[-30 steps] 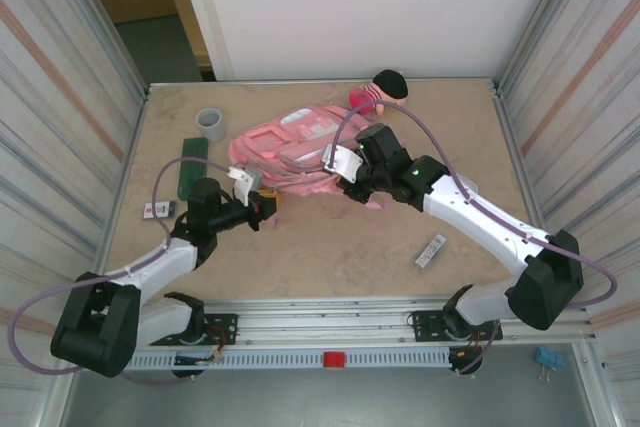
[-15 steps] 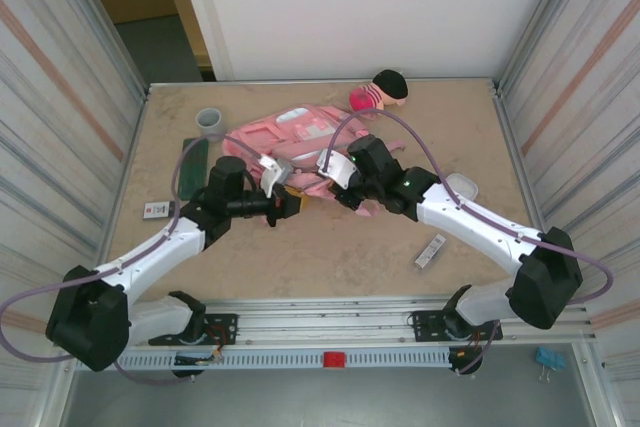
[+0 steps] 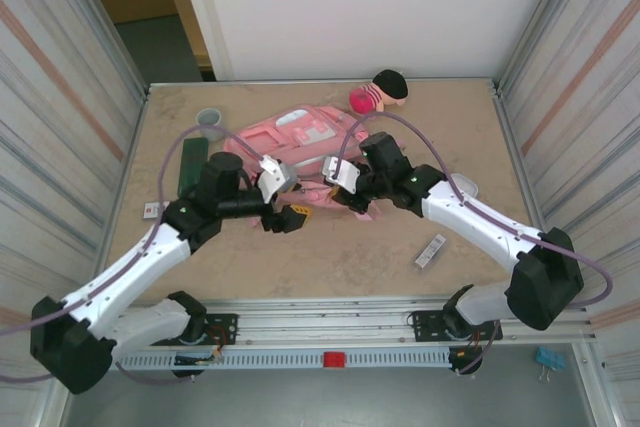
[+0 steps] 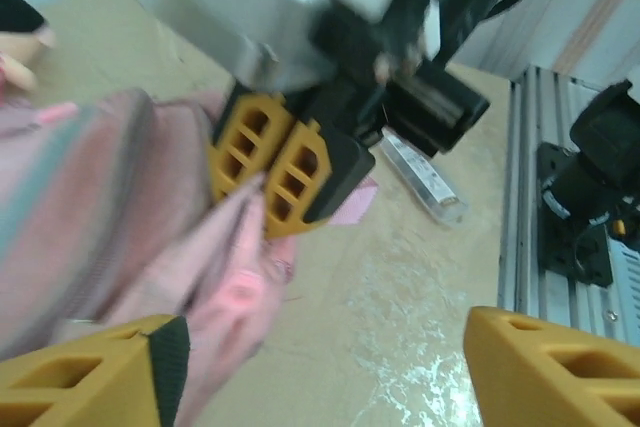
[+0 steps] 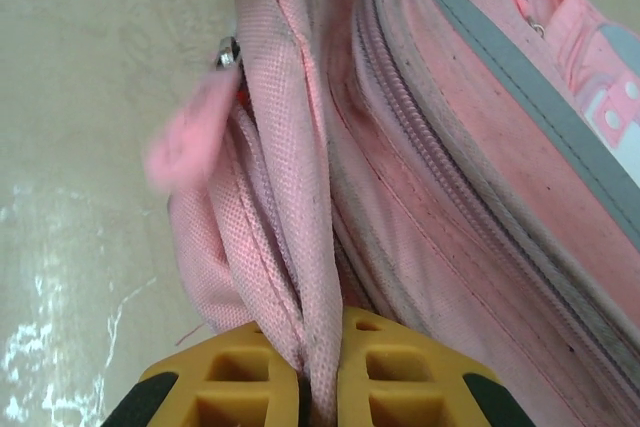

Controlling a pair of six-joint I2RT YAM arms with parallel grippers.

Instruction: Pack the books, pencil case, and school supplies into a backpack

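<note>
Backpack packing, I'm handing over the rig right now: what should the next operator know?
Left gripper: open, empty, at the backpack's near edge.
Right gripper: shut on a fold of the backpack's fabric.
Lying on the table, outside the pack: pencil case and card to its left, strip and white box to its right.
Done: none of these packed.
Left: open the pack, load them.
</note>
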